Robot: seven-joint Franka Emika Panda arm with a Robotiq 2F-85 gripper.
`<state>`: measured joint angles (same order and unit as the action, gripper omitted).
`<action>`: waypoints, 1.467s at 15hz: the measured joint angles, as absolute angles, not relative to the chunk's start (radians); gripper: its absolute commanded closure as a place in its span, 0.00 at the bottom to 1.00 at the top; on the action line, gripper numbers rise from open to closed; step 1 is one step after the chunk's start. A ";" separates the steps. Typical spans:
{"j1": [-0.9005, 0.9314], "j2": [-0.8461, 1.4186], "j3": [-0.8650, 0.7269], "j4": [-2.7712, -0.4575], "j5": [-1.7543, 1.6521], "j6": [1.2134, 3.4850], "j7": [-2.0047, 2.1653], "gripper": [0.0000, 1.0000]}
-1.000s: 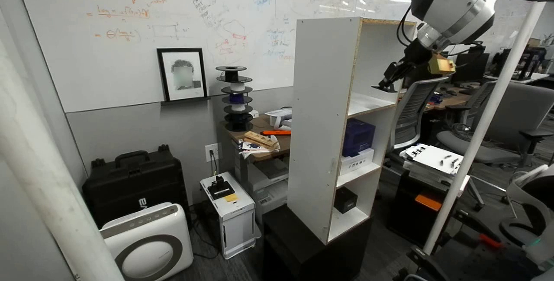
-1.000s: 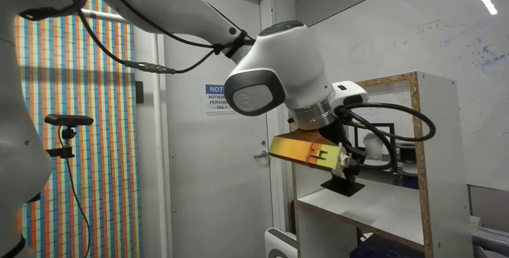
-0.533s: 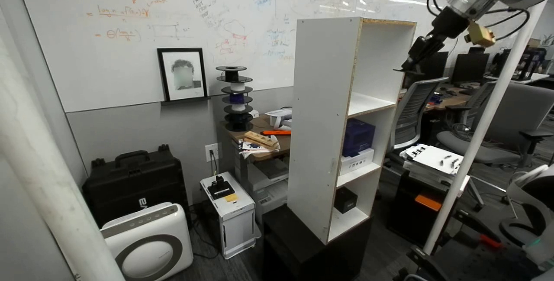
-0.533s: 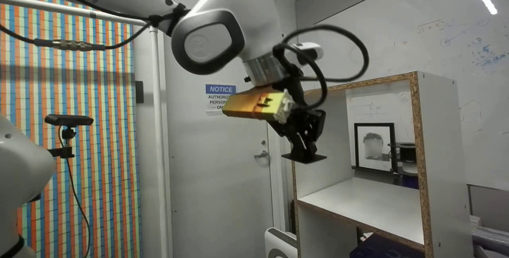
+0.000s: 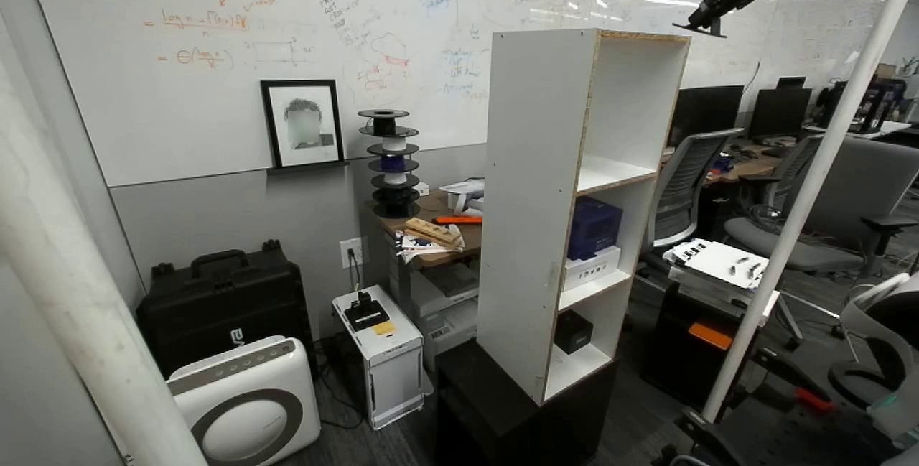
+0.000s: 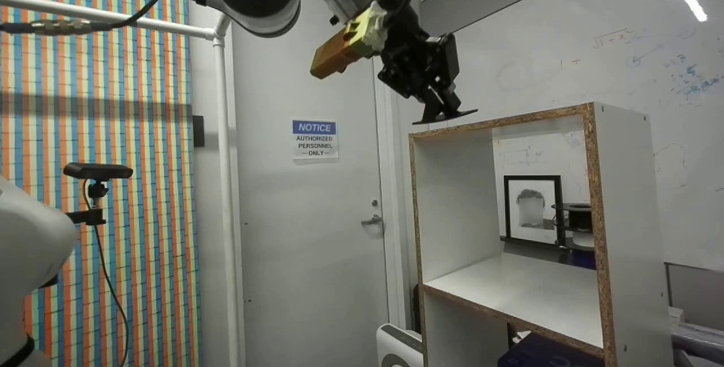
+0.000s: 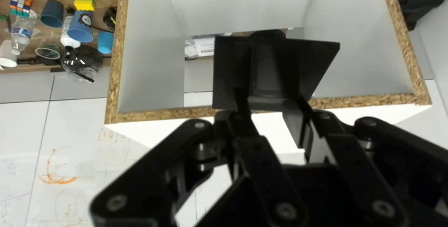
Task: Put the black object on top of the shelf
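White arm (image 6: pixel 34 237), black end effector (image 6: pixel 442 108), screws (image 7: pixel 286 210)

The shelf (image 5: pixel 546 200) shows smooth white panels with rough, speckled chipboard edges; near its top, the black object (image 7: pixel 267 69) is smooth and faintly sheened, the claw (image 6: pixel 441 106) matt with shiny metal screws; beyond the shelf, the whiteboard (image 5: pixel 402 14) is glossy and smooth

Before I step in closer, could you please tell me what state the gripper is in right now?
Gripper: closed, holding the flat black object.
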<state>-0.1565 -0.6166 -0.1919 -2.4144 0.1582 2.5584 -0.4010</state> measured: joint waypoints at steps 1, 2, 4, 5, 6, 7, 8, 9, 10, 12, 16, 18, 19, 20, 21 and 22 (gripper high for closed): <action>-0.148 -0.592 -0.193 -2.383 0.158 2.569 -0.380 0.86; -0.137 -0.563 -0.194 -2.351 0.158 2.581 -0.360 0.86; -0.115 -0.494 -0.197 -2.277 0.158 2.591 -0.324 0.86; -0.107 -0.460 -0.198 -2.241 0.158 2.591 -0.310 0.86; -0.102 -0.427 -0.198 -2.206 0.158 2.591 -0.298 0.86; -0.101 -0.393 -0.198 -2.174 0.158 2.590 -0.286 0.86; -0.099 -0.358 -0.200 -2.142 0.160 2.590 -0.276 0.72; -0.097 -0.322 -0.204 -2.113 0.163 2.589 -0.268 0.45; -0.094 -0.287 -0.208 -2.083 0.168 2.585 -0.262 0.44; -0.092 -0.223 -0.213 -2.024 0.183 2.573 -0.251 0.29; -0.095 -0.154 -0.214 -1.950 0.183 2.554 -0.225 0.01; -0.098 -0.154 -0.213 -1.935 0.179 2.537 -0.217 0.00; -0.099 -0.165 -0.213 -1.933 0.177 2.524 -0.216 0.00; -0.099 -0.182 -0.211 -1.934 0.176 2.505 -0.216 0.00; -0.099 -0.204 -0.209 -1.937 0.176 2.472 -0.216 0.00; -0.099 -0.232 -0.206 -1.943 0.176 2.417 -0.217 0.00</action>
<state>-0.0986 -0.2319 -0.2059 -1.9429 0.1759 2.4174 -0.2167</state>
